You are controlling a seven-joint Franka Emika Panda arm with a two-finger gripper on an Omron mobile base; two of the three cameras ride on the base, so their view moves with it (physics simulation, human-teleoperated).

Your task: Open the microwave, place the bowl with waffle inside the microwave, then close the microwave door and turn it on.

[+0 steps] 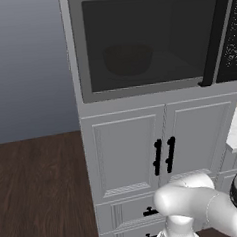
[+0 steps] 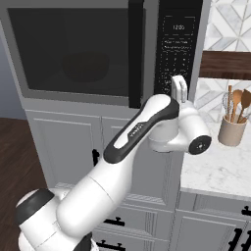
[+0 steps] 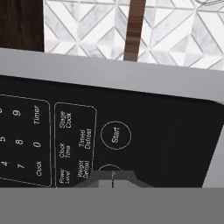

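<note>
Jaws pressed together, the gripper (image 2: 179,84) sat at the microwave's (image 2: 98,49) control strip (image 2: 177,44), near Start (image 3: 116,134) — a stiff pad wanting one fingertip push; bowl (image 1: 128,58) inside, door (image 1: 140,44) shut.

The microwave (image 3: 131,87) control strip (image 3: 144,144) lies rolled sideways, its round Start button (image 3: 115,134) just above the closed jaws' tips (image 3: 113,181). Patterned tile (image 3: 87,26) lies beyond.
</note>
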